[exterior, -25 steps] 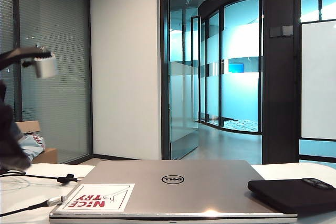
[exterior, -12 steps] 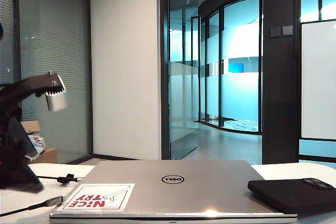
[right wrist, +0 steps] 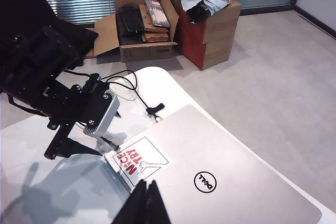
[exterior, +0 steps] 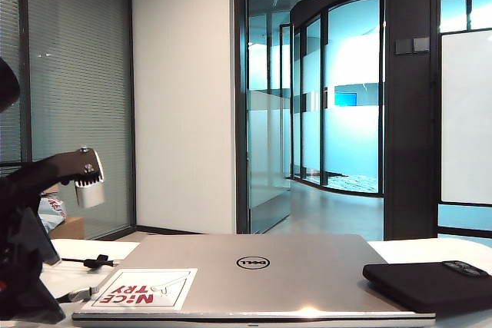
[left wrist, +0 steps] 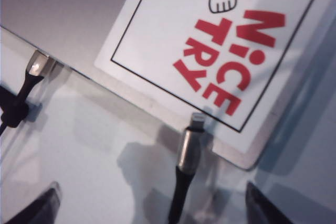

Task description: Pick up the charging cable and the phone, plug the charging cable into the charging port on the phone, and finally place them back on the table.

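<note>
With jaws apart, the left gripper (left wrist: 152, 203) hovers over the charging cable (left wrist: 187, 156) on the counter (left wrist: 94, 145); the right gripper (right wrist: 149, 203), jaws together, hangs above the laptop (right wrist: 226, 182).

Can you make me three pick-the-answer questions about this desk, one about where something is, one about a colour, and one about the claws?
1. Where does the phone lie?
A. beside the laptop
B. in the left claw
C. on the floor

2. What colour are the sticker letters?
A. green
B. red
C. blue

3. How is the right claw?
A. wide open
B. shut on the charging cable
C. shut, empty

Answers: 1 A, it rests by the laptop's right edge. 2 B, "NICE TRY" is red. 3 C, its fingers meet with nothing between.
</note>
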